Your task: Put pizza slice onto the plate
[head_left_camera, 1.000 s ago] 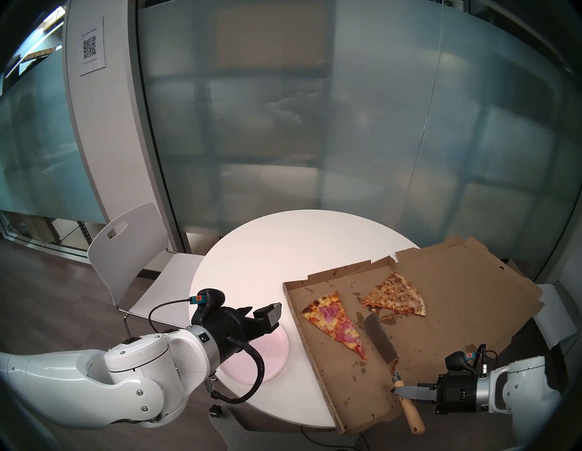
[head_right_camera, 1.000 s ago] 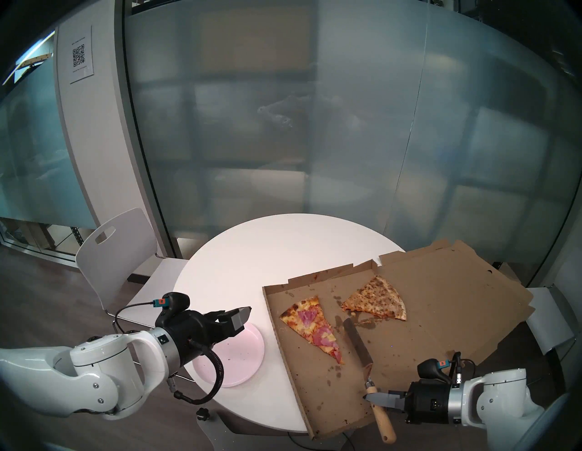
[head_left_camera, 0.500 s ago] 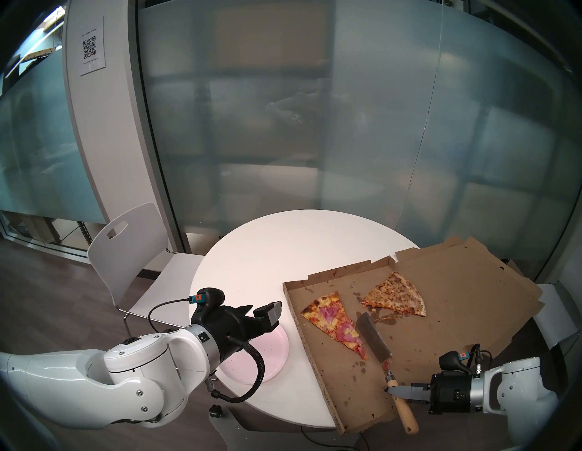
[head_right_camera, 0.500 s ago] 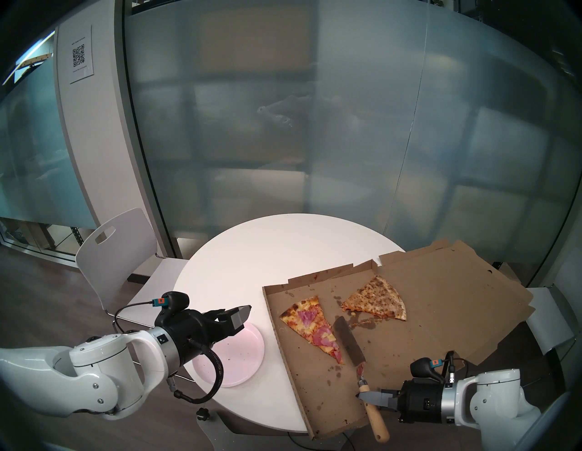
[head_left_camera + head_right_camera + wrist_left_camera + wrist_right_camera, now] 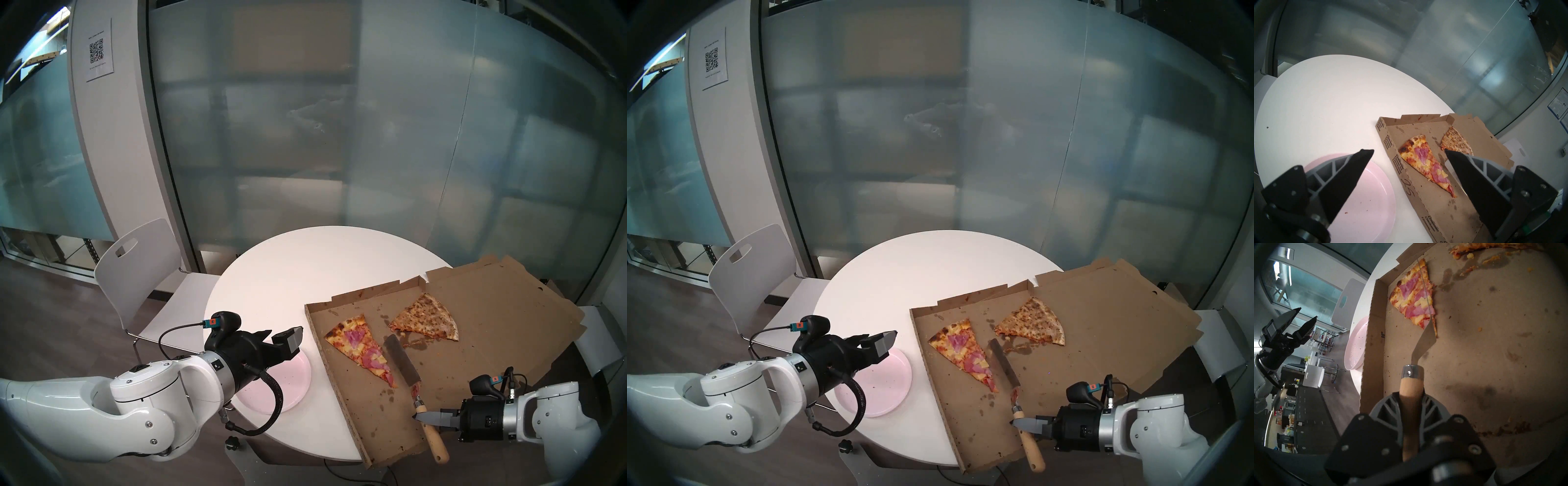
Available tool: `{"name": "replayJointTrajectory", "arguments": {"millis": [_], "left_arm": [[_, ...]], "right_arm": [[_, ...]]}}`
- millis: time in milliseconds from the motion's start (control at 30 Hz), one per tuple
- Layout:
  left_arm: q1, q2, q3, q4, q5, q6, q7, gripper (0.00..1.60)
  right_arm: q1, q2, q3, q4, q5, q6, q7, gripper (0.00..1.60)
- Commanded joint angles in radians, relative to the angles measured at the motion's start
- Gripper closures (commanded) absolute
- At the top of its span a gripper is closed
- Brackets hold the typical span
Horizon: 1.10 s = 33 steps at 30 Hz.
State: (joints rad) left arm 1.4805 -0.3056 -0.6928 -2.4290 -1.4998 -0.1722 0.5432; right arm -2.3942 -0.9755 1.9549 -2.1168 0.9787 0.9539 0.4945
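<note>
Pizza slice (image 5: 360, 351) lies boxed (spatula (image 5: 402, 362) alongside) — right gripper (image 5: 418, 416) clamps spatula's handle.

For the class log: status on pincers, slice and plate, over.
Left pincer open above plate. Right pincer shut on spatula. Pizza slice in box, blade alongside. Box wall between slice and plate.

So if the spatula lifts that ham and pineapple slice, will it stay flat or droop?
Probably droops: the pizza slice is long and thin, narrowing to a point, and longer than the spatula blade beside it. Its browned crust end looks stiffer. Loose toppings might slide.
</note>
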Motion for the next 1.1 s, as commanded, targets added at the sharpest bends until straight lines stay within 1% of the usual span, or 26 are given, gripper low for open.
{"name": "replayJointTrajectory", "arguments": {"millis": [0,33,167,233,367,400,433,467,500,533,567,667,700,733,933,1067], "left_arm": [[-0.004,-0.003,-0.004,-0.014,-0.003,-0.001,-0.007,0.00],[-0.005,-0.003,-0.003,-0.014,-0.003,-0.001,-0.008,0.00],[-0.008,-0.006,-0.003,-0.014,-0.004,0.002,-0.012,0.00],[-0.010,-0.007,-0.003,-0.014,-0.004,0.002,-0.013,0.00],[-0.011,-0.007,-0.003,-0.014,-0.005,0.002,-0.014,0.00],[-0.012,-0.006,-0.003,-0.014,-0.005,0.001,-0.016,0.00],[-0.012,-0.005,-0.004,-0.014,-0.006,0.001,-0.016,0.00],[-0.012,-0.005,-0.004,-0.014,-0.006,0.001,-0.016,0.00],[-0.013,-0.005,-0.004,-0.014,-0.006,0.001,-0.016,0.00],[-0.013,-0.004,-0.004,-0.014,-0.006,0.001,-0.017,0.00],[-0.013,-0.004,-0.004,-0.014,-0.007,0.001,-0.018,0.00],[-0.014,-0.002,-0.004,-0.014,-0.009,0.001,-0.020,0.00],[-0.014,-0.002,-0.004,-0.014,-0.009,0.001,-0.021,0.00],[-0.014,-0.001,-0.004,-0.014,-0.011,0.001,-0.023,0.00],[-0.014,0.004,-0.003,-0.014,-0.017,0.001,-0.027,0.00],[-0.015,0.007,-0.004,-0.014,-0.022,-0.001,-0.032,0.00]], "right_arm": [[0.028,0.002,0.003,0.001,0.013,0.006,-0.003,1.05],[0.030,0.002,0.003,0.001,0.014,0.006,-0.005,0.99],[0.033,0.002,0.004,0.004,0.019,0.006,-0.005,0.93],[0.033,0.003,0.005,0.004,0.018,0.006,-0.006,0.85],[0.033,0.002,0.011,0.002,0.021,0.006,-0.006,0.81],[0.031,0.001,0.015,0.000,0.022,0.006,-0.005,0.79],[0.030,0.001,0.017,-0.002,0.022,0.006,-0.005,0.73],[0.030,0.001,0.017,-0.002,0.022,0.006,-0.005,0.73],[0.029,0.001,0.018,-0.003,0.022,0.006,-0.006,0.67],[0.029,0.001,0.019,-0.003,0.022,0.006,-0.006,0.45],[0.029,0.001,0.020,-0.004,0.023,0.006,-0.007,0.35],[0.029,0.002,0.020,-0.003,0.024,0.006,-0.007,0.23],[0.030,0.003,0.020,-0.003,0.024,0.006,-0.008,0.06],[0.030,0.003,0.019,-0.002,0.025,0.006,-0.007,0.01],[0.027,0.004,0.021,-0.002,0.022,0.006,-0.010,0.00],[0.020,0.012,0.039,-0.018,0.014,0.006,-0.014,0.00]]}}
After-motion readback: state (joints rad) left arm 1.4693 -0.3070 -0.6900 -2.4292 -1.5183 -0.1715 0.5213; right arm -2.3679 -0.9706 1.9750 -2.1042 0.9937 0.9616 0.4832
